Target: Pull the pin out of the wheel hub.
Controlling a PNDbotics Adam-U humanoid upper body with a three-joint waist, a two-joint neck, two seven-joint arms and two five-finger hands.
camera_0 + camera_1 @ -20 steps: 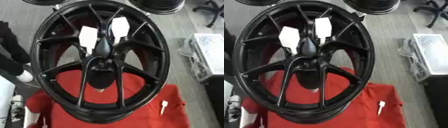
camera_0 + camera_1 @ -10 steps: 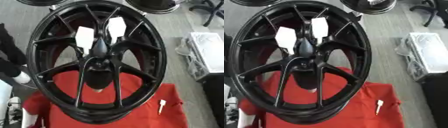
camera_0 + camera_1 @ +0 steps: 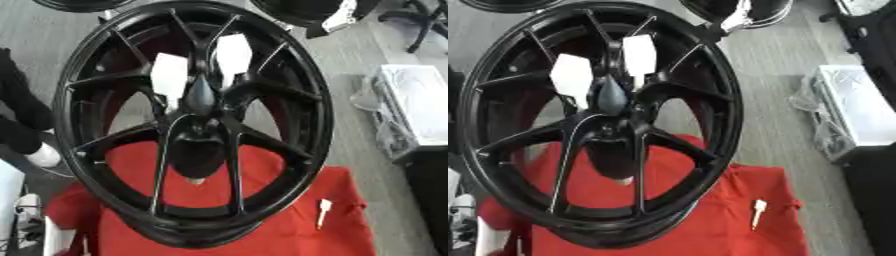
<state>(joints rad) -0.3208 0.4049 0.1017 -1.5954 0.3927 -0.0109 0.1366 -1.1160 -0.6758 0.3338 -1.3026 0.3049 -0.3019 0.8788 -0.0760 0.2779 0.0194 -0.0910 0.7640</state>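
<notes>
Wheel hub (image 3: pixel 197 125): one black multi-spoke rim, stood nearly upright facing the camera, filling most of both views. Its lower edge sits on a red cloth (image 3: pixel 289 220). A dark rounded shape (image 3: pixel 199 95) covers the hub centre; can't tell whether it's a centre cap or part of a hand. Two white-headed pins stand in the hub.

Hands: the fingers of one robot hand show at the top edge, right of centre, over the rim behind in both views; can't tell if it's open or closed, or what it holds.

The two pins' white heads show between the upper spokes. One small pale bit (image 3: pixel 194 180) shows at the bottom of the hub's dark centre piece, too small to name.

One small white object (image 3: pixel 323 209) lies on the cloth to the right of the rim, apart from it.

Cut off at the top edge: parts of two more black rims (image 3: pixel 302 10). Right edge: clear plastic bags on a white surface (image 3: pixel 420 107), partly out of frame.
</notes>
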